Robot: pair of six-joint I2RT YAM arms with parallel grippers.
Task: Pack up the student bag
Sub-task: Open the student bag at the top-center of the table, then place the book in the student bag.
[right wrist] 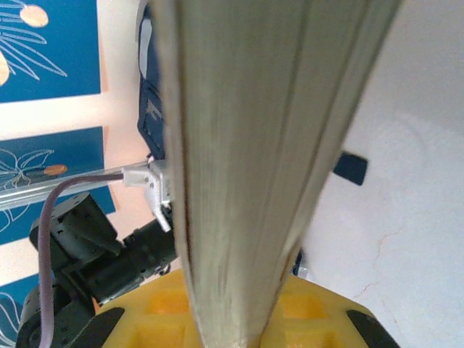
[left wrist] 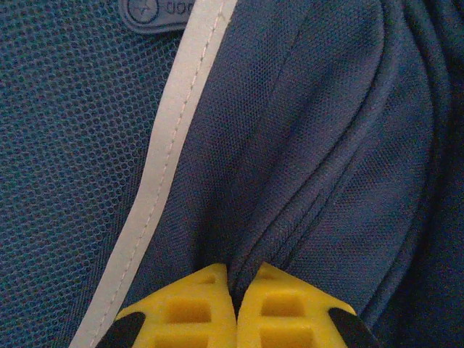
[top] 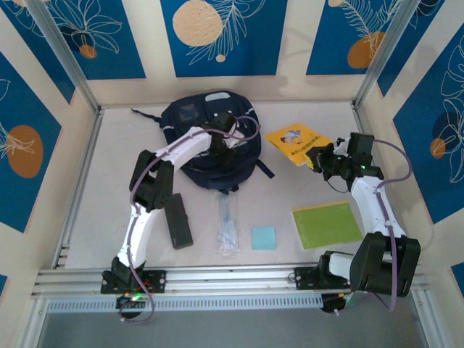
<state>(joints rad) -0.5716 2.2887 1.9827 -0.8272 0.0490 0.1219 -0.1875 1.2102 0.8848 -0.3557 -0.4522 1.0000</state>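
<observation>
The student bag (top: 190, 118), dark navy, lies flat at the back middle of the table. My left gripper (top: 226, 142) is down on top of it. In the left wrist view its yellow fingertips (left wrist: 196, 304) are shut on a pinched fold of the bag's fabric (left wrist: 326, 145), just right of a light grey stripe (left wrist: 170, 167). My right gripper (top: 324, 156) is shut on the near corner of a yellow book (top: 293, 138), lifted at the right of the bag. In the right wrist view the book's page edge (right wrist: 268, 145) rises from between the right gripper's (right wrist: 239, 319) yellow jaws.
A black oblong case (top: 178, 221), a clear pouch of pens (top: 228, 225), a small light blue pad (top: 263, 238) and a green notebook (top: 326, 223) lie along the near half of the table. Aluminium posts and patterned walls close in three sides.
</observation>
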